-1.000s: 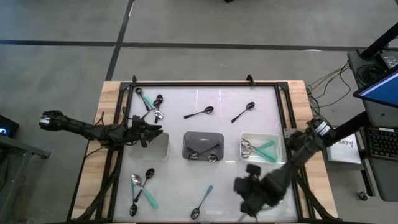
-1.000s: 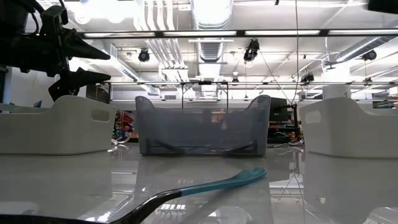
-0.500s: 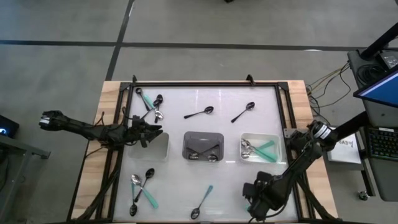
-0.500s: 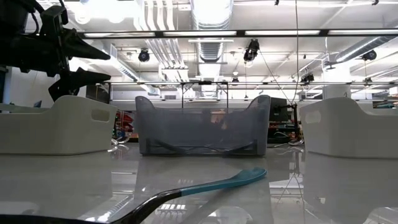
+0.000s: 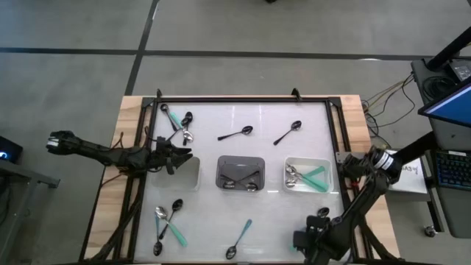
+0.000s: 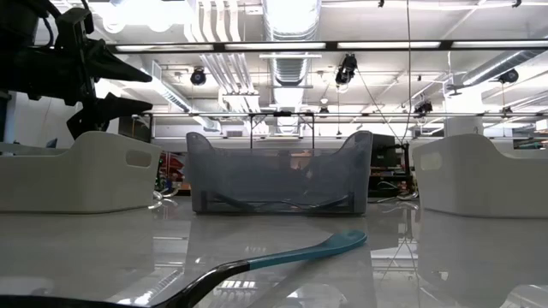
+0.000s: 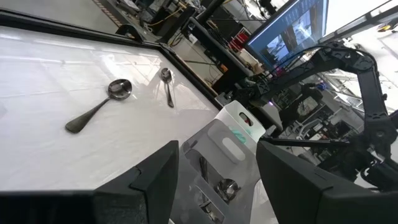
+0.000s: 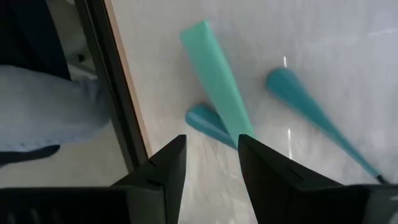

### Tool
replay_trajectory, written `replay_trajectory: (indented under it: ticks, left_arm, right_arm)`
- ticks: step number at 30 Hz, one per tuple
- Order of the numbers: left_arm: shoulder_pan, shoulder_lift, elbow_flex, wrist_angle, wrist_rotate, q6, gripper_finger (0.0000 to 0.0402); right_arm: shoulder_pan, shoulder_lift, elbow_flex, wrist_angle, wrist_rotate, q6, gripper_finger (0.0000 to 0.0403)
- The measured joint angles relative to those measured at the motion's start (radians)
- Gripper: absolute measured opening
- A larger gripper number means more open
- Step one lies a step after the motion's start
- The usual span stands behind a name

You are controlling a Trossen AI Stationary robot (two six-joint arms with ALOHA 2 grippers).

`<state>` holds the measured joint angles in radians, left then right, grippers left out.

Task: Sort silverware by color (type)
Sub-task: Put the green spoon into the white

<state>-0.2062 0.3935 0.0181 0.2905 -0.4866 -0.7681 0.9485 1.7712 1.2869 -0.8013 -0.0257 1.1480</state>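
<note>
You are working on a glossy white table top that mirrors the ceiling lights, set in a matt black metal frame over pale bare wood. The 2 white trays look like smooth, matt plastic; the middle grey tray is translucent plastic. Your silver spoons are shiny polished metal, the mint-green spoons smooth plastic with a soft sheen, the black spoons glossy. Both grippers' fingers are matt black.

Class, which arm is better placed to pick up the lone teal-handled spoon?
Right: the right gripper is nearer the teal-handled spoon; the left gripper sits farther off, over the left tray.
</note>
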Motion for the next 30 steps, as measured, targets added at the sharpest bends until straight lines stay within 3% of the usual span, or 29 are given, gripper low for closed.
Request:
replay_trajectory:
  ticks: [17, 21, 26, 30]
  left_arm:
    - [0.000, 0.000, 0.000, 0.000, 0.000, 0.000, 0.0198]
    - [0.000, 0.000, 0.000, 0.000, 0.000, 0.000, 0.0198]
    - [0.000, 0.000, 0.000, 0.000, 0.000, 0.000, 0.0198]
    - [0.000, 0.000, 0.000, 0.000, 0.000, 0.000, 0.0198]
  right_arm:
    - [-0.002, 0.094, 0.002, 0.001, 0.025, -0.113, 0.0133]
    - [-0.002, 0.094, 0.002, 0.000, 0.025, -0.124, 0.0106]
    - [-0.004, 0.090, 0.000, -0.004, 0.023, -0.146, 0.0044]
    - [-0.005, 0.082, -0.001, -0.006, 0.004, -0.165, 0.0040]
